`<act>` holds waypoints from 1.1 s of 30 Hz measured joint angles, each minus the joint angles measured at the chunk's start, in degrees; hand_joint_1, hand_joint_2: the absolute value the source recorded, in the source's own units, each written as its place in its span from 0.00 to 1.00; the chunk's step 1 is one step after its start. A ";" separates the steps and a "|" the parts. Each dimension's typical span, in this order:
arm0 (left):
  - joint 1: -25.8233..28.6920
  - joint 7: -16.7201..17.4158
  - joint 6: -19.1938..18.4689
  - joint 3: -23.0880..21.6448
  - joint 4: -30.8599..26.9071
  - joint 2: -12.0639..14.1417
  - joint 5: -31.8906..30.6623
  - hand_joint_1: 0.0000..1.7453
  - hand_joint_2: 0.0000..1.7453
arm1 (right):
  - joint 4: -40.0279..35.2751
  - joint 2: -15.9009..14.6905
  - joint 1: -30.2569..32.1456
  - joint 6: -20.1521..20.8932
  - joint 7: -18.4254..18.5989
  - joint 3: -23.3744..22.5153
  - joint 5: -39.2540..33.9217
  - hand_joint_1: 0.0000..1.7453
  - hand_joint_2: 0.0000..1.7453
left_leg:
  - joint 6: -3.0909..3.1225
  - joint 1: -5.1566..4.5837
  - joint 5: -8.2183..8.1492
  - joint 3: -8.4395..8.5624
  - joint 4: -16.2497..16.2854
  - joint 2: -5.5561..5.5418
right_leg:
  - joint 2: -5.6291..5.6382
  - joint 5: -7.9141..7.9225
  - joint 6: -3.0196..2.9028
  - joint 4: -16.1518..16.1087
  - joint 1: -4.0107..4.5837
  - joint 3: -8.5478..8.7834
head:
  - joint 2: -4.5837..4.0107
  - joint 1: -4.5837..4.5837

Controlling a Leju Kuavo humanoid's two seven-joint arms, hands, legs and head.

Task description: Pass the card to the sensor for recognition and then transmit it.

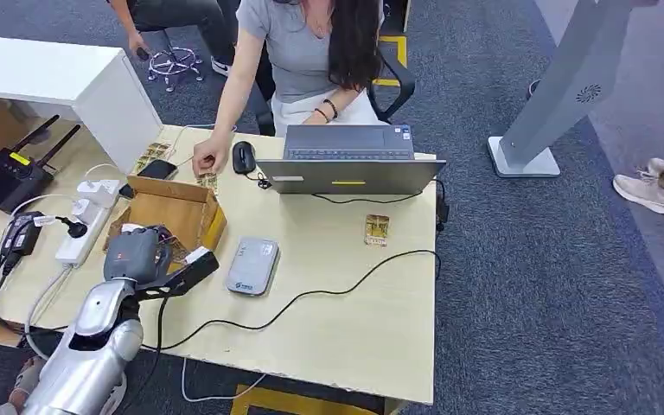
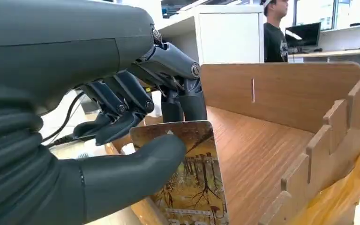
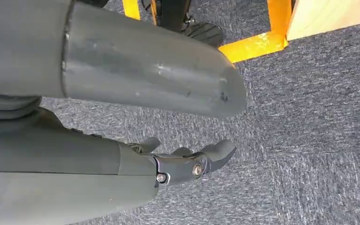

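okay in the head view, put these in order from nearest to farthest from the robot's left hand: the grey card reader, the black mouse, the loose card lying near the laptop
1. Grey card reader, on the table just right of the left hand.
2. Black mouse, farther back, beside the laptop.
3. Loose card, far to the right, in front of the laptop.

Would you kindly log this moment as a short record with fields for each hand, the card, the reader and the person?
left hand: at the wooden box, pinching a card between thumb and fingers
card: upright at the box's edge, printed with a tree picture
right hand: hanging over grey carpet, fingers apart, holding nothing
sensor: grey card reader flat on the table, beside the box
spare card: lying flat near the laptop
person: seated behind the laptop, one hand touching cards on the table
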 joint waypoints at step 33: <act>-30.59 -0.79 1.86 -1.64 9.32 -1.62 0.50 1.00 1.00 | 0.00 0.13 -3.08 0.94 2.51 0.59 4.11 0.00 0.00 | -0.05 0.03 0.12 -0.06 0.04 0.00 | 0.02 0.16 -0.08 0.02 0.03 -0.10 | 0.00 0.00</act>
